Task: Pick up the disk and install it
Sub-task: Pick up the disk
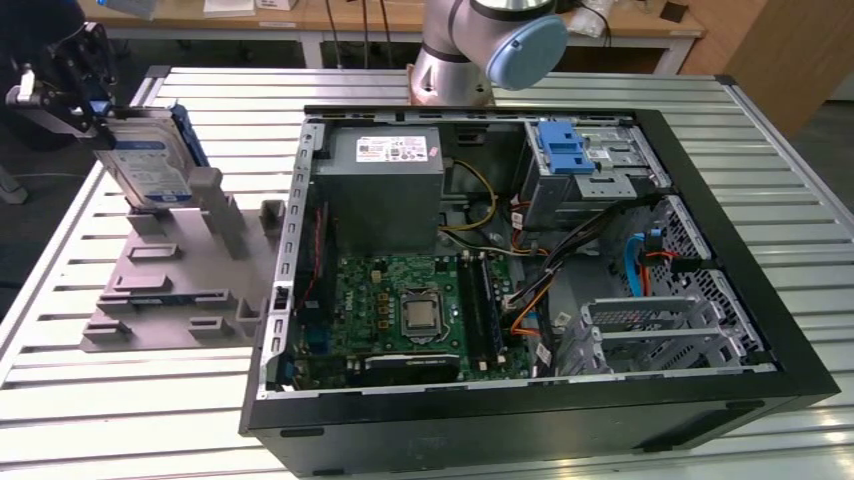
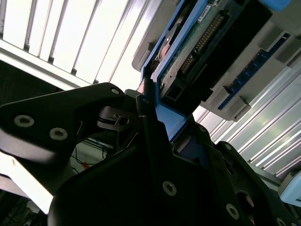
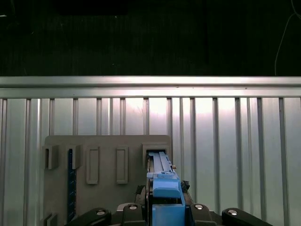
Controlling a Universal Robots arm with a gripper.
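Gripping the disk (image 1: 144, 165) by one end of its blue frame, the gripper (image 3: 164, 209) has its fingers closed tight on it. The disk stands tilted over the grey holder (image 1: 160, 290), at the exterior view's left. The holder lies on the slatted table (image 1: 120, 420). Beside it, toward the exterior view's right, sits the open computer case (image 1: 534, 405).
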